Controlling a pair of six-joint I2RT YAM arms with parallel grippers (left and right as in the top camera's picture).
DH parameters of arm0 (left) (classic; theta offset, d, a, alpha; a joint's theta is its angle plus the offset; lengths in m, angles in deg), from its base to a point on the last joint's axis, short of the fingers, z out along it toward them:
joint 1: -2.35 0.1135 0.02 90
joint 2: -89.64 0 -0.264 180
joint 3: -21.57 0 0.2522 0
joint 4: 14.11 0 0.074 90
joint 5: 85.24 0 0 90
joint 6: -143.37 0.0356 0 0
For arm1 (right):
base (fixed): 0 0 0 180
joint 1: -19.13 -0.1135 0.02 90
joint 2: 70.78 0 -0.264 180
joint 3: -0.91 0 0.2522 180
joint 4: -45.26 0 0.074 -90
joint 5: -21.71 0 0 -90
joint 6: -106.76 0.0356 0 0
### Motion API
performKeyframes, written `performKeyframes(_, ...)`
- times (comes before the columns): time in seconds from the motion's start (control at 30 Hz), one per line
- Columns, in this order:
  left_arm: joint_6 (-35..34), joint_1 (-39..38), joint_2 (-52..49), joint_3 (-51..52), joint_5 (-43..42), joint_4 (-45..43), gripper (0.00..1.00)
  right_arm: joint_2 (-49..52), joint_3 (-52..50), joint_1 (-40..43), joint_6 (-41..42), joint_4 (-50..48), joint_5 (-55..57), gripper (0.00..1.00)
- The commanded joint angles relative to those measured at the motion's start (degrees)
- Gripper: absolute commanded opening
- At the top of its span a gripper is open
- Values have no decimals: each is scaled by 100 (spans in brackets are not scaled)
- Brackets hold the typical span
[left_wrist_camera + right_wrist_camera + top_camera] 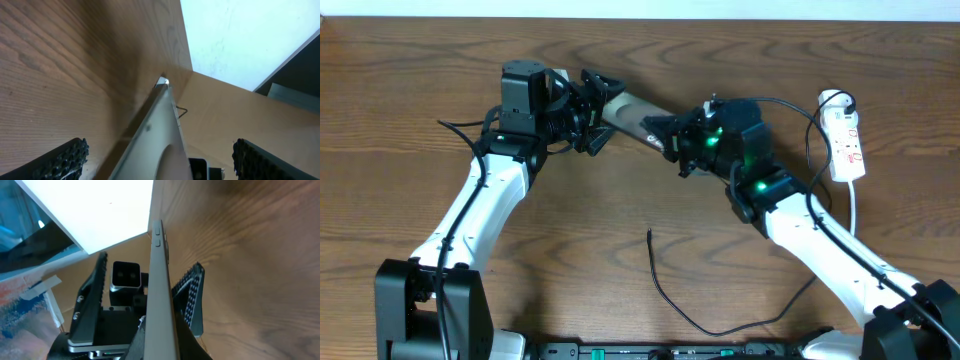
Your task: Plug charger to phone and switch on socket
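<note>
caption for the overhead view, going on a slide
Two arms meet at the phone; the charger lies loose on the table, socket to their right.

Matt wood-grain table [620,230], glossy phone [628,110], white plastic socket [847,145]

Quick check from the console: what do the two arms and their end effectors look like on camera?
Both arms have white tube links, left arm and right arm, with black joint housings and thin black cables running alongside. The right arm shows green lights near its wrist. The left end effector and right end effector are black; the left's fingers carry studded black pads.
</note>
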Motion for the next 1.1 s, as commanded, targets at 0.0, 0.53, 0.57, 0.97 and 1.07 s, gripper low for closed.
performKeyframes(0.0,101,9,111,-131,-160,-98,94,-24,74,-210,603,-94,243,1)
performKeyframes(0.53,-470,9,111,-131,-7,-398,64,-24,74,-590,1392,-490,984,1)
performKeyframes(0.57,-470,9,111,-131,-7,-398,60,-24,76,-590,1414,-498,984,1)
performKeyframes(0.97,-616,9,111,-131,-9,-393,15,-24,74,-719,1429,-568,1016,1)
performKeyframes(1.07,-614,9,111,-131,-9,-391,10,-24,74,-719,1425,-566,1016,1)
